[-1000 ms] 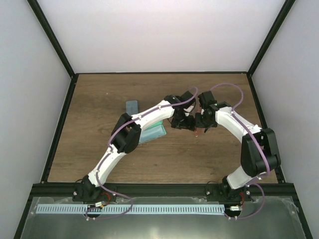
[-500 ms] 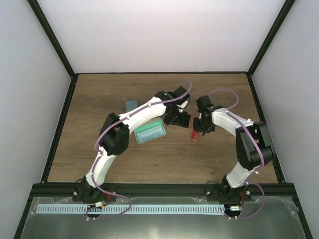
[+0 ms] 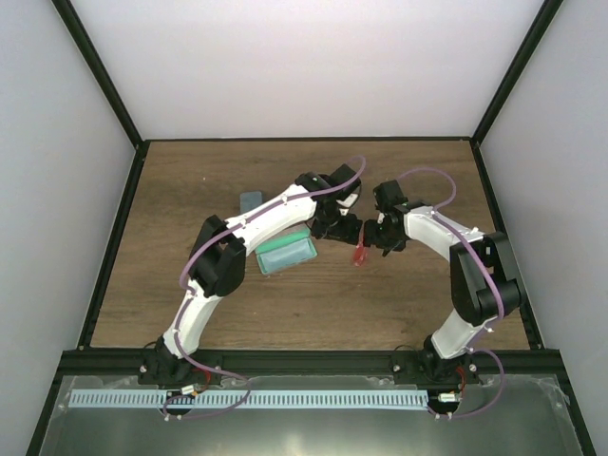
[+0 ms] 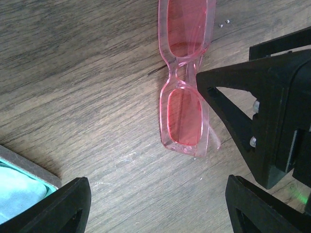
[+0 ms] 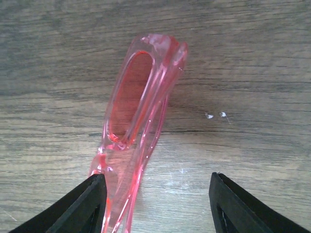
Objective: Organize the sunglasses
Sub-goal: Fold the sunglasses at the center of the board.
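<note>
On the wooden table [image 3: 171, 285], we are watching two arms meeting over the middle of the board. The left gripper [image 4: 158, 182] is hovering with its jaws spread wide and gripping nothing. The right gripper [image 5: 156, 175] is standing with its jaws apart around one end of the frame, clenched on nothing. A teal-lined open case [image 3: 287, 253] is lying just to the left, and a small grey case [image 3: 251, 200] is sitting behind it. The sunglasses [image 4: 184, 104] are lying on the bare wood between the two grippers, near the open case and apart from it, with their arms apparently folded. We are judging them light, stiff and brittle, made of thin, glossy pink plastic likely to slip or snap under a hard squeeze. We are favouring a gentle pinch across the folded frame near the bridge, keeping the pads off the lenses.
</note>
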`<state>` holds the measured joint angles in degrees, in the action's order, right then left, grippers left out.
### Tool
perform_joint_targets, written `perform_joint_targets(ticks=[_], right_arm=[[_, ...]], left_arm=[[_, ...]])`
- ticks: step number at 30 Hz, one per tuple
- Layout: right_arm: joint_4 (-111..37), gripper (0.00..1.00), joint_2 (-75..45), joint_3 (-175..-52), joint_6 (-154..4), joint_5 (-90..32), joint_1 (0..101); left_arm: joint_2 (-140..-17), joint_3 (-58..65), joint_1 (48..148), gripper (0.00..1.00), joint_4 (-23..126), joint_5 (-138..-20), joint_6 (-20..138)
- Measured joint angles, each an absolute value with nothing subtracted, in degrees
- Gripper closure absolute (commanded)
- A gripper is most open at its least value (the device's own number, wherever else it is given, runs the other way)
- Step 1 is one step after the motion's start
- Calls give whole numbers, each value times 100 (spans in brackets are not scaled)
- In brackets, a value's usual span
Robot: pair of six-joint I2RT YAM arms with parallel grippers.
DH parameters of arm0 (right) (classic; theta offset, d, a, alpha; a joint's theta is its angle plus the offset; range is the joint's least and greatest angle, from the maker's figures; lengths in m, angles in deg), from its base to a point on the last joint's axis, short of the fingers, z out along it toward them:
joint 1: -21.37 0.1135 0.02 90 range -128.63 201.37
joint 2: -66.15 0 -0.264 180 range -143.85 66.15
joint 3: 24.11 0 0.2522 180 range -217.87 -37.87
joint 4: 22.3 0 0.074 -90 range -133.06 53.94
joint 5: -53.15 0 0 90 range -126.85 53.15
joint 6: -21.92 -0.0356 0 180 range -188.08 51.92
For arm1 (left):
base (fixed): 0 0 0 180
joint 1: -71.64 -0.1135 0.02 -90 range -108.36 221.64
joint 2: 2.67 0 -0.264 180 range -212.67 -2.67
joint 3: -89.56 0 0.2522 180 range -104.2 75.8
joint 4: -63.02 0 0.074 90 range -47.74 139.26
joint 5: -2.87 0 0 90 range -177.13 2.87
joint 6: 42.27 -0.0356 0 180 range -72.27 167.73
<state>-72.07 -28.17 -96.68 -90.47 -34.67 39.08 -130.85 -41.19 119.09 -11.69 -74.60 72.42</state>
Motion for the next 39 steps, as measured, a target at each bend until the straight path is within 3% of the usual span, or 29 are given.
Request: perform_joint_targets(ticks=[5, 8, 10, 21, 25, 32, 39], right_arm=[[-7043, 49, -2760, -9668, -9233, -3220, 3908], [-6901, 70, -2747, -9668, -9383, -2951, 3908], [-6837, 77, -2756, -9668, -9488, -2796, 3908], [-6682, 83, -2992, -9552, -9668, -2488, 3908], [-6675, 99, -3033, -9546, -9676, -2475, 3913], [-6765, 99, -3040, -9613, -9727, -2523, 3919], [-7611, 99, -3011, -10105, -9499, -3349, 3924]], left_arm=[[-13085, -4119, 11909, 22, -1226, -7458, 7152], [-13085, -4119, 11898, 23, -1261, -7458, 7115], [-13083, -4119, 11889, 22, -1276, -7458, 7086], [-12753, -3833, 11808, 22, -1283, -7458, 6942], [-12716, -3758, 11747, 23, -1263, -7449, 6888], [-12716, -3584, 11659, 22, -1202, -7399, 6828], [-12716, -3562, 11609, 23, -1108, -7333, 6785]])
